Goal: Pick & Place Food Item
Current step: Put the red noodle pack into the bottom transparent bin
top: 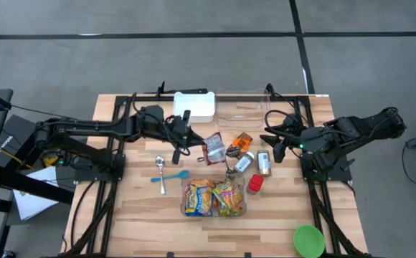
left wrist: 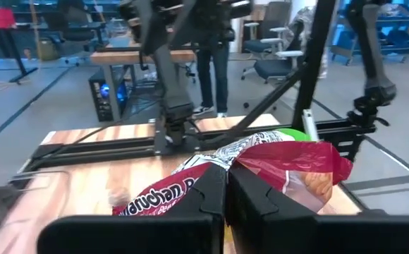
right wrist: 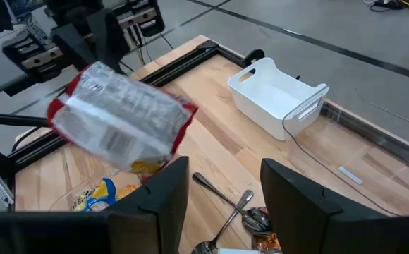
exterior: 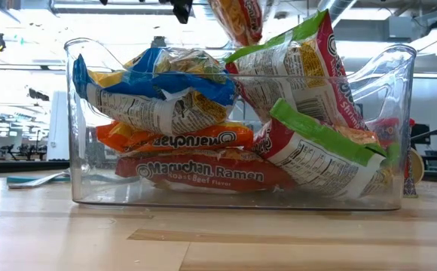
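Observation:
A red and white ramen packet [top: 214, 149] hangs above the table's middle, with my left gripper [top: 191, 141] shut on it. The packet also shows in the left wrist view [left wrist: 275, 166], the right wrist view [right wrist: 120, 127] and at the top of the low view [exterior: 237, 19]. Below and nearer stands a clear bin [top: 186, 208] [exterior: 399, 113] piled with several ramen packets [exterior: 196, 169]. My right gripper [top: 275, 150] [right wrist: 222, 190] waits open over the right side, with nothing between its fingers. My left gripper pinches the packet's crimped end [left wrist: 218, 164] between its two shut fingers. The fingers come nearly level from the table's left. The packet sticks out beyond the fingertips toward the right, lifted clear of the table and the bin.
A white bin [top: 194, 104] and an empty clear bin [top: 244, 107] stand at the far edge. Two spoons [top: 163, 173] lie left of the filled bin. Cans [top: 264, 163], an orange packet [top: 242, 141] and a red pot [top: 255, 183] sit right of centre, a green bowl [top: 308, 240] near right.

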Controlling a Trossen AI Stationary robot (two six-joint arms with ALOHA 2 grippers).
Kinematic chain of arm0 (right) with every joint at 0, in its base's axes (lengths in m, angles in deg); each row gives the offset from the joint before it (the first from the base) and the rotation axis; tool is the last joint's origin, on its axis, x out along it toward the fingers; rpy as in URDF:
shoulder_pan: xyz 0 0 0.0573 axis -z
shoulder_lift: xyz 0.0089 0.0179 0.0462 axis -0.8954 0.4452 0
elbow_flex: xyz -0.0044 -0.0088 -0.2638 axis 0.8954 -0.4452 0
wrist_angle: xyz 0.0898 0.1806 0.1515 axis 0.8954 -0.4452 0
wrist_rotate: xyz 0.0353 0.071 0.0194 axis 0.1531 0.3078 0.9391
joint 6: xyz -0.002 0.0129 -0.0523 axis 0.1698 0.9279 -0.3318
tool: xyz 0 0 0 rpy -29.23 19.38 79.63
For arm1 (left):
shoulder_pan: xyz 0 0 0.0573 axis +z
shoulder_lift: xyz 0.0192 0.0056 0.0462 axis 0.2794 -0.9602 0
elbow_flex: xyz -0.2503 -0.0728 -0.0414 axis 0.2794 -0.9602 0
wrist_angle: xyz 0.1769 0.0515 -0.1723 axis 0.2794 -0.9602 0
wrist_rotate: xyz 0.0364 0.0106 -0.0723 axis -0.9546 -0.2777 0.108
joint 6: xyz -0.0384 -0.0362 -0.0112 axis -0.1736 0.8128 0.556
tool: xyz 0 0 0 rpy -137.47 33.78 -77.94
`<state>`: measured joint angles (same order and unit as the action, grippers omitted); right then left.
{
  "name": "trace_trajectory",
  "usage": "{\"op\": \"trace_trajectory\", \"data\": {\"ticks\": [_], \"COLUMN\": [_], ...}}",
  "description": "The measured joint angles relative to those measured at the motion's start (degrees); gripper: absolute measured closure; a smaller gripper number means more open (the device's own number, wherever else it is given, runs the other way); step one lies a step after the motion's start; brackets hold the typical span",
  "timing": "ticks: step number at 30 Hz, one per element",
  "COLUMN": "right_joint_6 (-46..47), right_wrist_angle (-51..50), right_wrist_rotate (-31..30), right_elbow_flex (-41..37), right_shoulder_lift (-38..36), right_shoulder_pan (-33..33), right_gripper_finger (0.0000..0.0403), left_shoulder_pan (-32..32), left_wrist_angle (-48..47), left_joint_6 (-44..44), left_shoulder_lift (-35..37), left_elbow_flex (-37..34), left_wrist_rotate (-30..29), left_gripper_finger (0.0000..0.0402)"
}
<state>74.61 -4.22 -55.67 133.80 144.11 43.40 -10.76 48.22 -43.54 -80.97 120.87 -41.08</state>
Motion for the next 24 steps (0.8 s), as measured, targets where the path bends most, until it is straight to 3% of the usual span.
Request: {"op": "trace_trajectory", "data": {"ticks": [12,18,24], "right_joint_6": [-0.3,-1.4,-2.5], "right_wrist_angle": [0.0,0.0,0.0], "right_wrist_rotate": [0.0,0.0,0.2], "right_elbow_flex": [0.0,0.0,0.0], "right_shoulder_lift": [0.0,0.0,0.0], "right_shoulder_pan": [0.0,0.0,-0.5], "right_gripper_finger": [0.0232,0.0232,0.0232], "left_shoulder_pan": [-9.4,-12.4,-13.8], "left_wrist_angle": [2.6,10.8,11.8], "left_joint_6": [4.5,7.6,7.4], "left_shoulder_lift": [-1.0,-5.7,-11.7], "left_elbow_flex": [0.0,0.1,4.8], "left_wrist_rotate": [-1.7,-4.0,-5.0], "left_gripper_finger": [0.0401,0.0401,0.0401]}}
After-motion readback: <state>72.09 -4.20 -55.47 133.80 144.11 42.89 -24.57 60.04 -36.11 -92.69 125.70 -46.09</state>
